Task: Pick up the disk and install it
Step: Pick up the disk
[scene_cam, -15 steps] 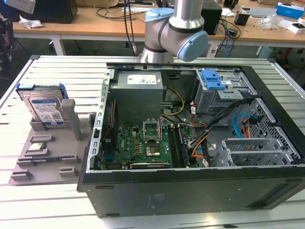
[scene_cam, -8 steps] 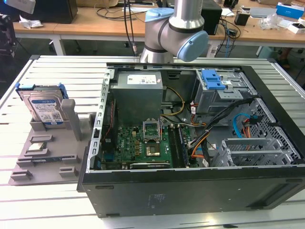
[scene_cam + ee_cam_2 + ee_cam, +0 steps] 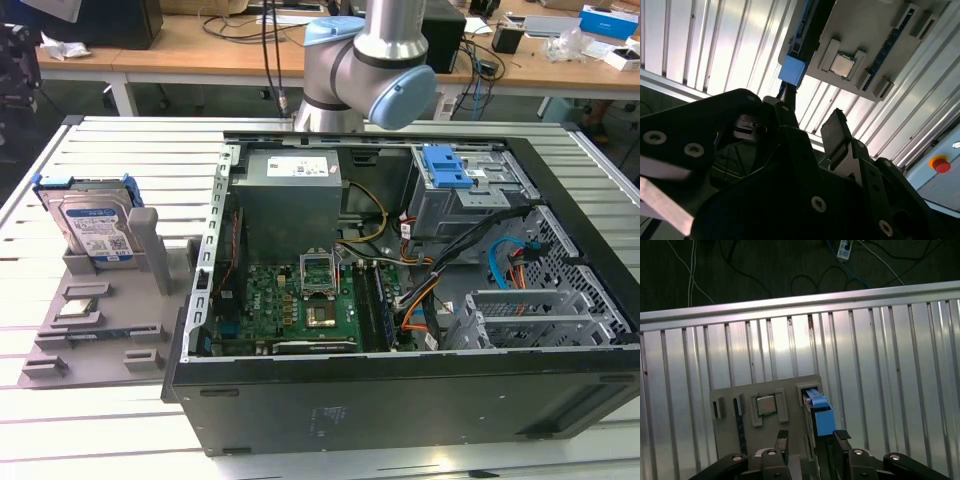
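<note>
Claw [image 3: 812, 435] released, nothing grasped, disk [image 3: 821, 415] seated on edge in grey holder [image 3: 765, 387] ahead of the fingertips [image 3: 783, 436], silver chip [image 3: 765, 405] laid alongside.

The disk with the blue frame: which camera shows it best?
The exterior view: the disk stands upright in the grey holder, its labelled face in full sight. The first wrist view shows it edge-on, mostly blue frame; the second wrist view shows a blue corner of it.
</note>
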{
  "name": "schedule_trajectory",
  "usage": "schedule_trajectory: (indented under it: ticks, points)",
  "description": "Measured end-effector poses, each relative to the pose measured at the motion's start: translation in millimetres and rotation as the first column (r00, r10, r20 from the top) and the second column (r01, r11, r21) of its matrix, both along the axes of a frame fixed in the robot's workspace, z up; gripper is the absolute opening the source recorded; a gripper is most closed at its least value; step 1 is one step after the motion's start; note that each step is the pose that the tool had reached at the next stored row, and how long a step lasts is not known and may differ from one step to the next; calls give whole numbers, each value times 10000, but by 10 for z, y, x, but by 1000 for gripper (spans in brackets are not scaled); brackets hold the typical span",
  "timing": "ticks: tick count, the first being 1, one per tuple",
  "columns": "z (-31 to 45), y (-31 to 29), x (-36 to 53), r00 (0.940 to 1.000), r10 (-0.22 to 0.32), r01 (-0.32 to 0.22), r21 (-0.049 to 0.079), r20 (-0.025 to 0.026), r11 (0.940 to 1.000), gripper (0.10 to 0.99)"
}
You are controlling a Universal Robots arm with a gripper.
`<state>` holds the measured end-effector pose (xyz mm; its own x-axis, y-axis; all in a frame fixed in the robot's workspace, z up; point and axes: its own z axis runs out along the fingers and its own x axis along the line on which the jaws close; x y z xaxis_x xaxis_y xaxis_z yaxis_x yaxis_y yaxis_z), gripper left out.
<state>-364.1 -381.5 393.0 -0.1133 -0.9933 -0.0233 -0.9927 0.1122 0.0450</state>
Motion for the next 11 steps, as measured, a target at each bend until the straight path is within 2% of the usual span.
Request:
schedule_trajectory:
  ticks: [5,11]
  points:
    - [0,164,10,10000,39,-39,0,1,10000,482]
    - [0,222,11,10000,56,-56,0,-1,10000,482]
